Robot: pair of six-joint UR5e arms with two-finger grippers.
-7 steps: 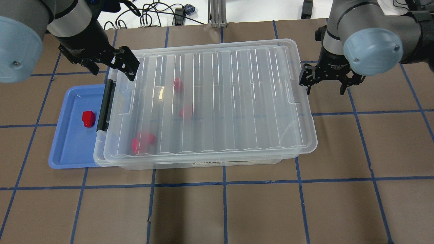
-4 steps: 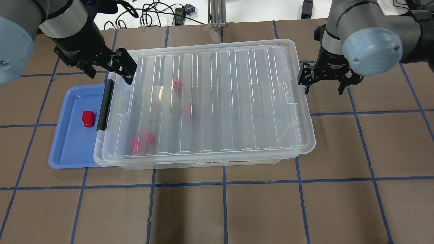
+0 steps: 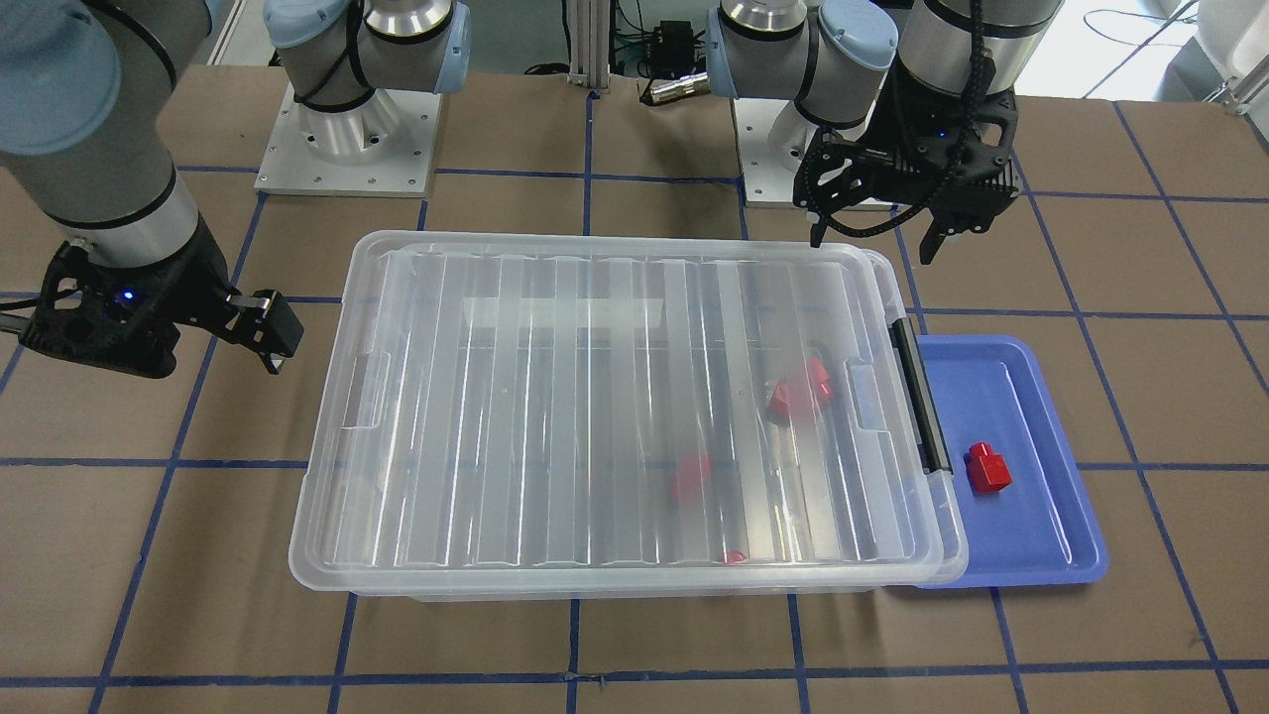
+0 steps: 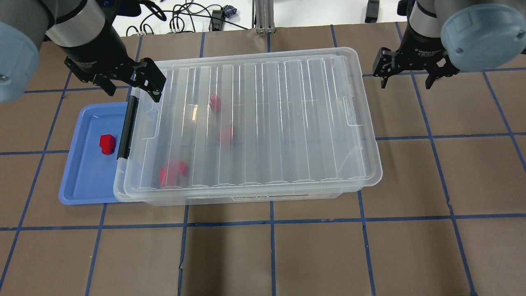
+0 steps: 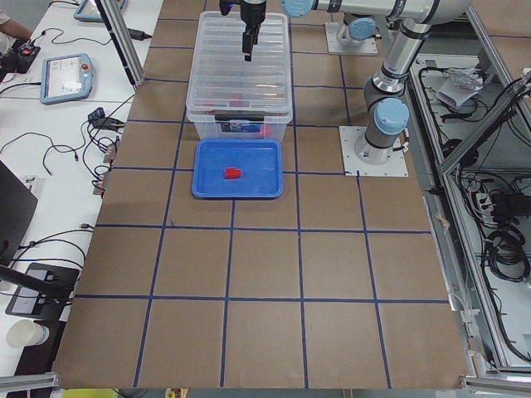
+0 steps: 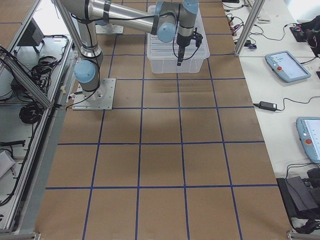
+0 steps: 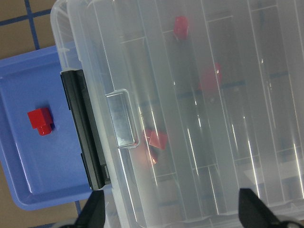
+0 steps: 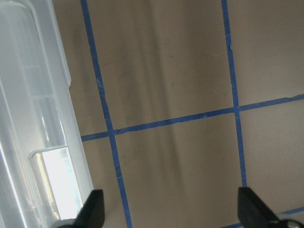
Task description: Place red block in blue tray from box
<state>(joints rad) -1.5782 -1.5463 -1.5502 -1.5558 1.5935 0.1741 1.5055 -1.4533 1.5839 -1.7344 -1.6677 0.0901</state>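
Note:
The clear box (image 4: 287,123) stands mid-table with its ribbed lid on and its black latch (image 4: 125,127) at the left end. Three red blocks show blurred through the lid (image 4: 215,102) (image 4: 226,133) (image 4: 172,172). The blue tray (image 4: 86,176) lies against the latch end, with one red block (image 4: 107,144) on it, also in the front view (image 3: 988,468). My left gripper (image 4: 131,88) is open and empty, above the box's far left corner (image 3: 872,243). My right gripper (image 4: 407,84) is open and empty, off the box's far right corner.
The table is brown with blue tape lines. Cables and an aluminium post (image 4: 263,16) lie past the far edge. In the right wrist view only the lid's rim (image 8: 42,142) and bare table show. The arm bases (image 3: 347,129) stand behind the box.
My right gripper has risen away from the lid's right end. My left gripper has shifted slightly left. The lid has settled slightly to the left.

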